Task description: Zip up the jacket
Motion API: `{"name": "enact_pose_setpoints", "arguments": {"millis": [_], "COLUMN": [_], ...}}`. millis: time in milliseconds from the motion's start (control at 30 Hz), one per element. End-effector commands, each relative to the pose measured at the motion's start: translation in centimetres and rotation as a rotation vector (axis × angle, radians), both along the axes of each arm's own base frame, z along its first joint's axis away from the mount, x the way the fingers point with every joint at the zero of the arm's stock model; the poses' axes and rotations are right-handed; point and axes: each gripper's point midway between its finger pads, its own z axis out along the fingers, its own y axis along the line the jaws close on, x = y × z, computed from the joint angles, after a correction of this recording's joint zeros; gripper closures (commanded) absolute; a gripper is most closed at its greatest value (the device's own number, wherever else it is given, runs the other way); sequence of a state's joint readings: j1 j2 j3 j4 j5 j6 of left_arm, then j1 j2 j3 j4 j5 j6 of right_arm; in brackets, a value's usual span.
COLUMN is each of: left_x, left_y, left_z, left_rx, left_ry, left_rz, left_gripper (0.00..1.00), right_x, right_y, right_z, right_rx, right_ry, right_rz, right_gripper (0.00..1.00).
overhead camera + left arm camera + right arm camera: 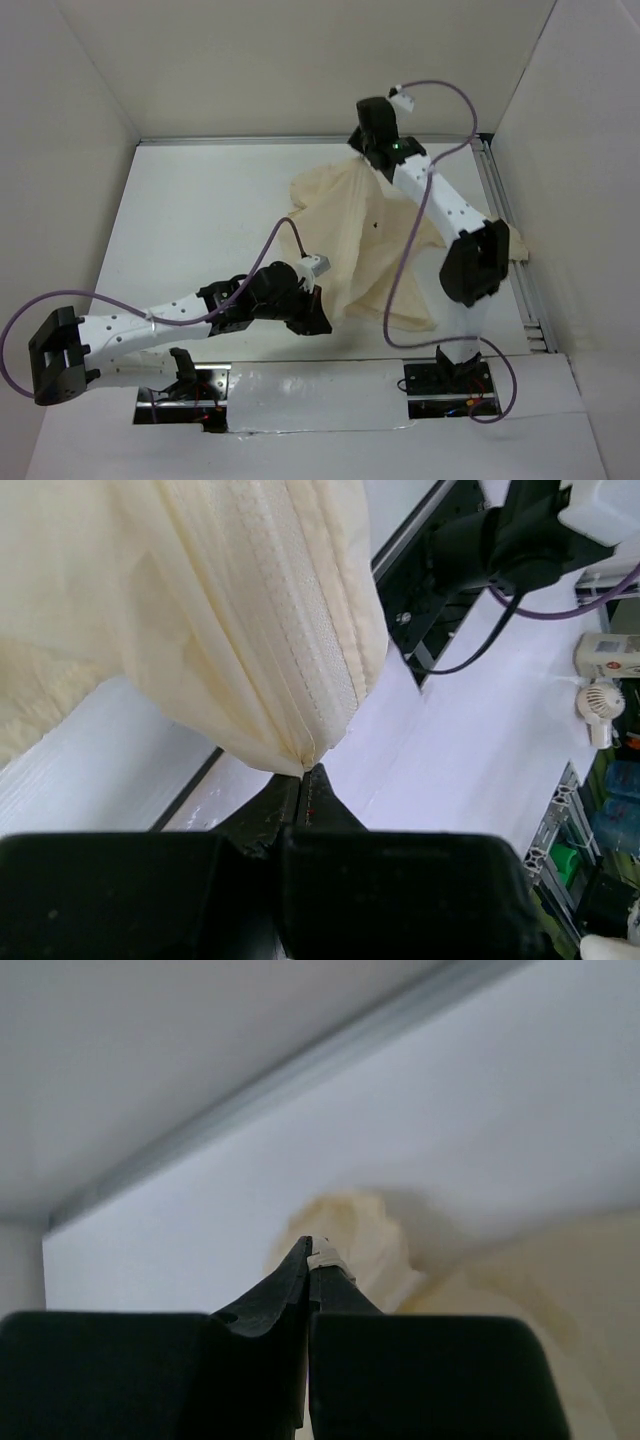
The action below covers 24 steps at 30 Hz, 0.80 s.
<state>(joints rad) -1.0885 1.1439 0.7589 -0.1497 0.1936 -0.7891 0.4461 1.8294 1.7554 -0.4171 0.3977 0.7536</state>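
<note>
White table (200,220) and white walls (300,60) box in the scene. Our left gripper (305,780) is pinched tight on the bottom tip of the jacket (350,235), right where the zipper (300,650) ends, low in the middle of the overhead frame. Our right gripper (310,1252), at the upper middle of that frame, is clamped on a small pale tab that we take for the zipper pull (325,1258), with bunched cream fabric just behind it. Between the two, the jacket is stretched in a long diagonal fold, partly lifted off the table. The zipper run seen from the left wrist looks joined, so we judge the zip mostly or fully drawn. Left to do: confirm the top end, which is hidden, and let go. Beyond, a metal rail (505,230) lines the table's right edge, and purple cables (400,280) loop over the arms.
</note>
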Motion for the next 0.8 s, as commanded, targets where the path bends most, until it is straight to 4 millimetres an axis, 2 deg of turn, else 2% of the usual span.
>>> {"name": "enact_pose_setpoints", "arguments": {"millis": [0, 67, 100, 200, 233, 300, 367, 400, 433, 467, 500, 600, 633, 667, 733, 767], "left_x": [-2.4, -2.5, -2.5, -2.9, -3.1, -3.4, -3.4, -3.3, -3.2, -2.9, -2.7, -2.2, -2.1, -2.0, -1.9, -2.0], "left_y": [2.1, 2.7, 2.9, 3.5, 3.9, 4.3, 4.4, 4.3, 4.0, 4.0, 3.9, 3.8, 3.6, 4.1, 4.5, 5.0], "left_z": [-2.5, -3.6, -4.1, -5.5, -6.0, -6.8, -7.1, -7.4, -7.0, -7.5, -7.5, -7.2, -6.8, -6.7, -5.7, -5.4], "left_rx": [0.096, 0.127, 0.146, 0.202, 0.225, 0.262, 0.274, 0.289, 0.290, 0.317, 0.326, 0.360, 0.357, 0.370, 0.350, 0.352], "left_ry": [0.086, 0.101, 0.120, 0.161, 0.181, 0.203, 0.220, 0.230, 0.228, 0.232, 0.231, 0.237, 0.233, 0.236, 0.223, 0.225], "left_rz": [-0.027, -0.013, -0.003, 0.011, 0.016, 0.027, 0.037, 0.046, 0.039, 0.055, 0.060, 0.092, 0.097, 0.125, 0.142, 0.158], "left_gripper": [1.00, 1.00, 1.00, 1.00, 1.00, 1.00, 1.00, 0.94, 0.49, 0.01, 0.01, 0.01, 0.01, 0.01, 0.01, 0.01], "right_x": [7.2, 9.7, 11.7, 14.8, 15.3, 16.2, 16.4, 16.2, 16.0, 15.5, 15.0, 13.2, 12.3, 11.8, 10.0, 9.3], "right_y": [-7.2, -9.2, -9.0, -9.6, -9.2, -9.7, -8.7, -8.1, -6.9, -6.4, -5.8, -5.0, -5.6, -6.1, -6.9, -7.2], "right_z": [5.4, 5.5, 5.5, 6.1, 6.2, 6.2, 5.9, 5.6, 5.3, 5.1, 5.2, 6.3, 8.1, 7.8, 9.8, 10.1], "right_rx": [-0.140, -0.170, -0.159, -0.143, -0.123, -0.113, -0.095, -0.082, -0.068, -0.065, -0.064, -0.105, -0.119, -0.131, -0.133, -0.131], "right_ry": [-0.168, -0.169, -0.192, -0.263, -0.277, -0.314, -0.322, -0.316, -0.312, -0.311, -0.312, -0.312, -0.334, -0.309, -0.319, -0.315], "right_rz": [-0.230, -0.250, -0.232, -0.178, -0.138, -0.130, -0.038, 0.003, 0.085, 0.121, 0.152, 0.194, 0.167, 0.146, 0.135, 0.128], "right_gripper": [1.00, 1.00, 1.00, 1.00, 1.00, 1.00, 1.00, 0.94, 0.69, 0.23, 0.01, 0.00, 0.00, 0.00, 0.00, 0.00]}}
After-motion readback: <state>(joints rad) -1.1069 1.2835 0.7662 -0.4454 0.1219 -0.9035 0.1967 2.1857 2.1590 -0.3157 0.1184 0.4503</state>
